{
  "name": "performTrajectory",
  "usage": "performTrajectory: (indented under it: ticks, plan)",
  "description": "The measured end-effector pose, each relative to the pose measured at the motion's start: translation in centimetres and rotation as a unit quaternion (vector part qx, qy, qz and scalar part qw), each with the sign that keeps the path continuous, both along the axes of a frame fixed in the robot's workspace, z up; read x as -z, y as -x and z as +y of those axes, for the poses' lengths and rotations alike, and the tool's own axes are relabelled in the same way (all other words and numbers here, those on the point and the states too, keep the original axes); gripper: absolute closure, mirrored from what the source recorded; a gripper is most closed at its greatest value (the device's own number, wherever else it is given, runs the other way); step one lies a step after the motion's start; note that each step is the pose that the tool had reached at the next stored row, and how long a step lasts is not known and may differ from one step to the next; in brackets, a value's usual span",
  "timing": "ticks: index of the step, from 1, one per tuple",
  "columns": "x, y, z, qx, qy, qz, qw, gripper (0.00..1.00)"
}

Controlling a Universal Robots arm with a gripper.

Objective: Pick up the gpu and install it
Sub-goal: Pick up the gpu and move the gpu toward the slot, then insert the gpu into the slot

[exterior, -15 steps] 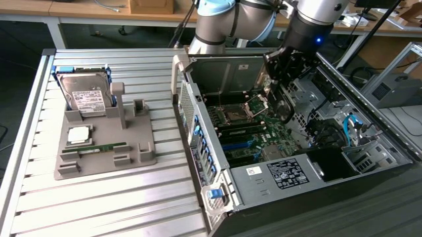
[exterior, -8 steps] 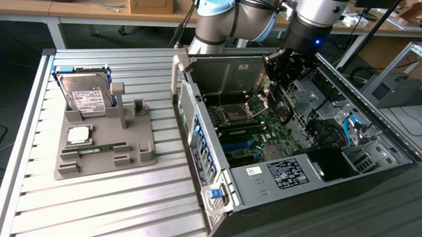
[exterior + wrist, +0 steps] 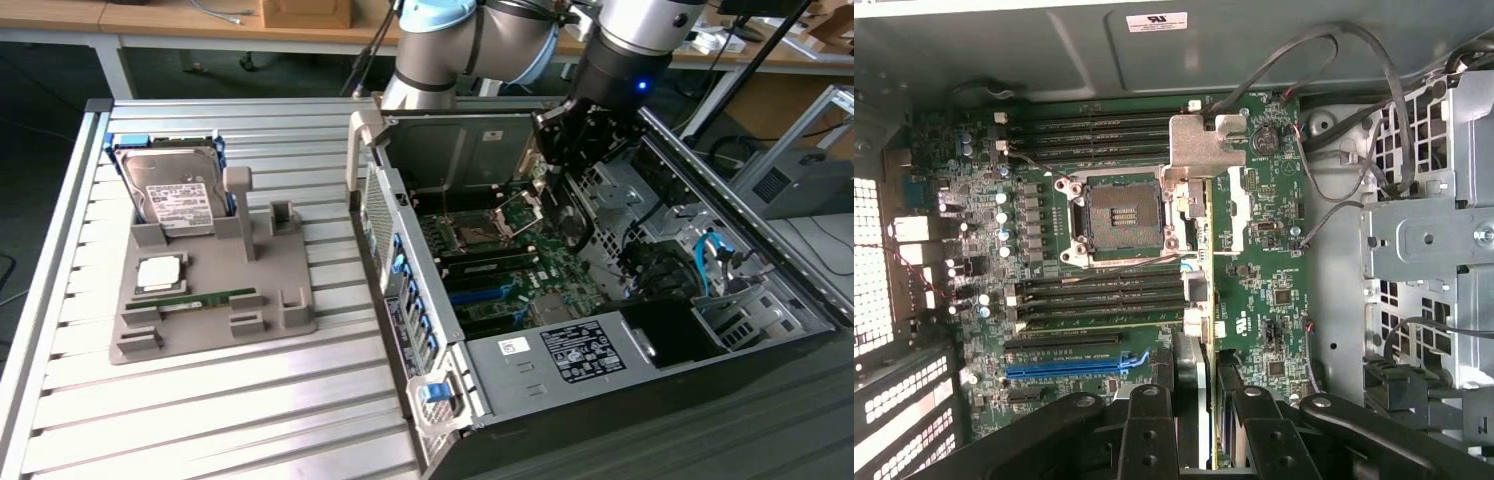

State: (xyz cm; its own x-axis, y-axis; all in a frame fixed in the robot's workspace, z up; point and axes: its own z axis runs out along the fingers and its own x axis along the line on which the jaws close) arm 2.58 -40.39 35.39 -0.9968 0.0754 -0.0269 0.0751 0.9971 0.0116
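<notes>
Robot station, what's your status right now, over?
Gripper shut on the gpu. Held edge-on above the motherboard, inside the open case, not yet slotted. Black cables off to one side, clear of it.

The tool (image 3: 1199, 405) stood low inside the open case (image 3: 380, 200), clamped on the gpu (image 3: 1203, 260), which was held edge-on. Directly beneath the tool lay the motherboard (image 3: 1274, 270). The CPU socket (image 3: 1116, 212) and memory slots (image 3: 1099, 295) sat just beside the card's edge. Black cables (image 3: 1399, 110) looped near the tool, before the drive cage (image 3: 1429, 240). A grey panel (image 3: 461, 150) closed the space behind the tool. Above the tool, the case mouth was open.
</notes>
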Motion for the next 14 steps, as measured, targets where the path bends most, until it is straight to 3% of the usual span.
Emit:
performTrajectory:
  ticks: [6, 10, 14]
  plan:
    - [0.00, 0.00, 0.00, -0.005, 0.0000, 0.0000, 1.0000, 0.73]
    - [0.00, 0.00, 0.00, -0.026, 0.0000, 0.0000, 0.9997, 0.73]
    - [0.00, 0.00, 0.00, -0.057, 0.0000, 0.0000, 0.9984, 0.73]
